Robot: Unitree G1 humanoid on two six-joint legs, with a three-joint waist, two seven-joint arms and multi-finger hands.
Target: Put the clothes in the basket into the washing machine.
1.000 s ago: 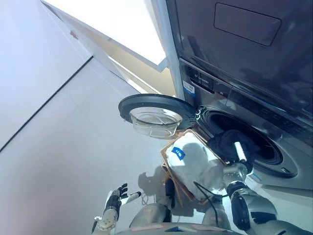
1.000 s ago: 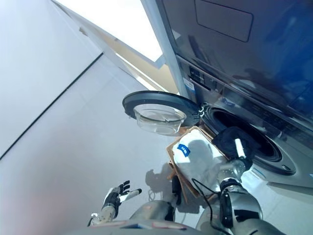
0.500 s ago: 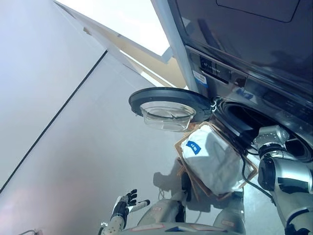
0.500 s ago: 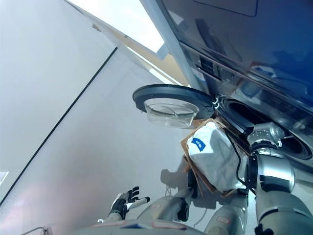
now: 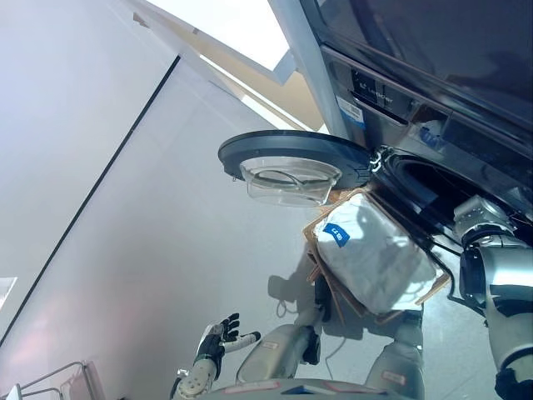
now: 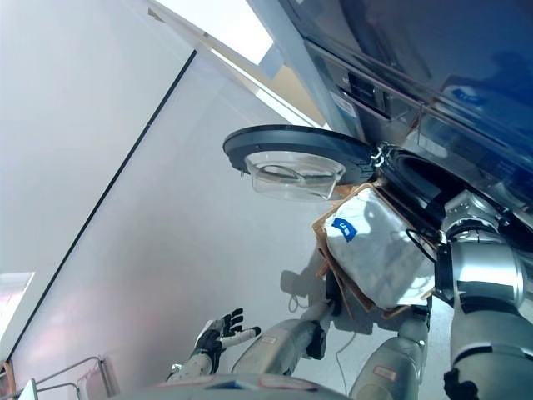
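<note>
Round glass-bowled door [image 5: 291, 162] above white fabric-lined basket [image 5: 375, 258].

Pale grey floor [image 5: 166, 250] fills most of what I see, smooth and glossy, lit unevenly. 1 dark straight line [image 5: 100, 192] crosses it on a diagonal, from the lower left edge up toward the top. Beyond it the floor runs on, paler. At the top, a bright white surface [image 5: 225, 25] stands over a tan strip [image 5: 266, 87] that slants down to the right. At my lower left corner, a thin metal wire frame [image 5: 58, 379] pokes in; I cannot tell what it belongs to.
</note>
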